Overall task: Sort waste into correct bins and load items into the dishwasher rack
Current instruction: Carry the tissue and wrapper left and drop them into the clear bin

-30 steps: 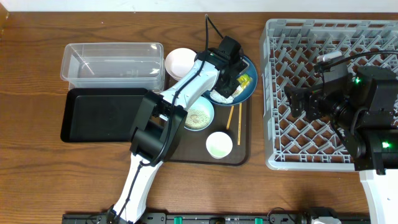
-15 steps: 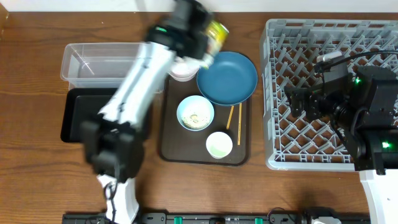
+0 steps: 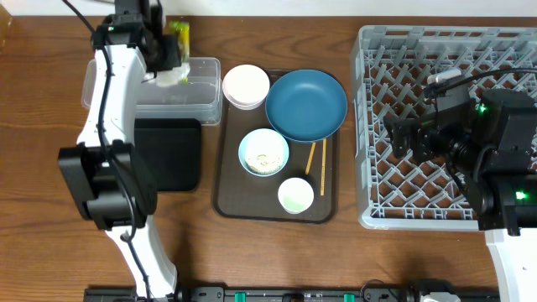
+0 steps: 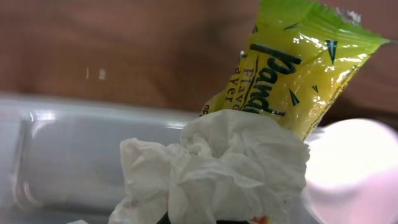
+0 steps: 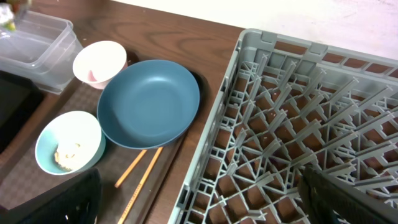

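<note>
My left gripper is shut on a crumpled white tissue and a yellow-green wrapper, held together above the back right part of the clear tub. The black tray lies just in front of the tub. The dark blue bowl, pink bowl, light blue bowl with rice grains in it, white cup and chopsticks sit on the brown tray. My right gripper hangs open over the left part of the grey rack, holding nothing.
The left arm runs up the left side, partly across the black tray. The rack's near left wall stands right beside the brown tray's edge. Bare wooden tabletop shows on the left and along the front.
The left arm has swung left from the dark blue bowl, carrying tissue and wrapper, and now holds them over the clear tub. The dark blue bowl is left bare. The right arm has not moved.
</note>
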